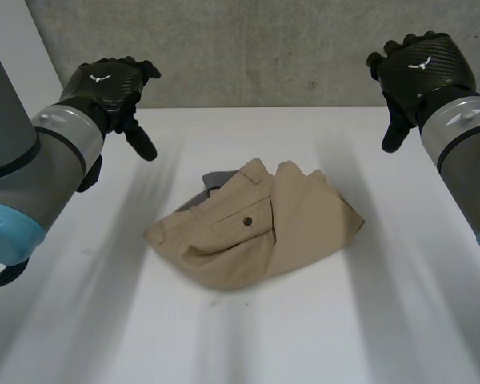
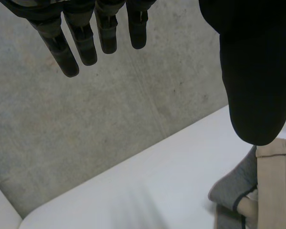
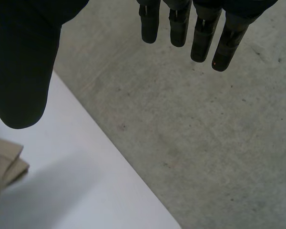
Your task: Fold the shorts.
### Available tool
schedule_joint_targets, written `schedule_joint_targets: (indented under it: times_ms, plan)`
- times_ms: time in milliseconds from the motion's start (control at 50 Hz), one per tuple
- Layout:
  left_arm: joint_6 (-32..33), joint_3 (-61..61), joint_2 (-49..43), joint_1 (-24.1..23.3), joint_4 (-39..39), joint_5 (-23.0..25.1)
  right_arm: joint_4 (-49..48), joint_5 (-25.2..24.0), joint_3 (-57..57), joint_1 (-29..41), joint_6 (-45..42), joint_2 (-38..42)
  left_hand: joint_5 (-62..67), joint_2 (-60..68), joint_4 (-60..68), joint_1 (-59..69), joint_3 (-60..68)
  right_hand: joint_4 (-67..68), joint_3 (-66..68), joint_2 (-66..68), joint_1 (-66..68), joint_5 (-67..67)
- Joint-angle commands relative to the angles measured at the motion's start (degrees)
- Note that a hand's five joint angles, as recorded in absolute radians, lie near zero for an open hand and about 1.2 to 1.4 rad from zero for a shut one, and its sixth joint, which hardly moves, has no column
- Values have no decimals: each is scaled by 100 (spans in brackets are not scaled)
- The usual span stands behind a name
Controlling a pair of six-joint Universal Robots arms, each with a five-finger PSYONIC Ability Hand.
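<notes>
The tan shorts (image 1: 256, 228) lie bunched in a loose, partly folded heap in the middle of the white surface (image 1: 344, 320), a dark button (image 1: 247, 221) showing on one pocket and a strip of grey lining (image 1: 214, 179) peeking out at the far edge. How the layers underneath lie is hidden. The left robot hand (image 1: 106, 86) hangs in the air over the far left of the surface, fingers straight and spread, holding nothing. The right robot hand (image 1: 420, 68) hangs opposite it at the far right, likewise slack and empty. Both are well apart from the cloth, in front of a concrete wall (image 1: 264, 48).
</notes>
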Motion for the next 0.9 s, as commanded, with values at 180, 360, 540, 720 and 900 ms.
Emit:
schedule_joint_targets:
  times_ms: [180,360,540,720,900]
  plan:
    - [-398,47,355,176,-349,254,54,-3,-135,-253,1282,-19,-109,-118,-127,-88,-207,-342,-213,-279,145,-380]
    - [-460,21,381,185,-376,262,63,-12,-135,-244,1247,-10,-75,-85,-94,-54,-174,-342,-213,-279,145,-380]
    - [-92,-85,-31,203,-587,930,300,-512,-56,-261,861,16,-8,-17,-27,13,-106,-342,-213,-279,145,-380]
    - [664,-102,-1112,36,-719,1018,353,-698,49,-209,773,60,395,386,377,417,297,-342,-213,-279,145,-380]
    - [893,12,-2087,-26,-675,694,344,-698,85,-200,623,104,1234,1225,1215,1255,1136,-342,-213,-279,145,-380]
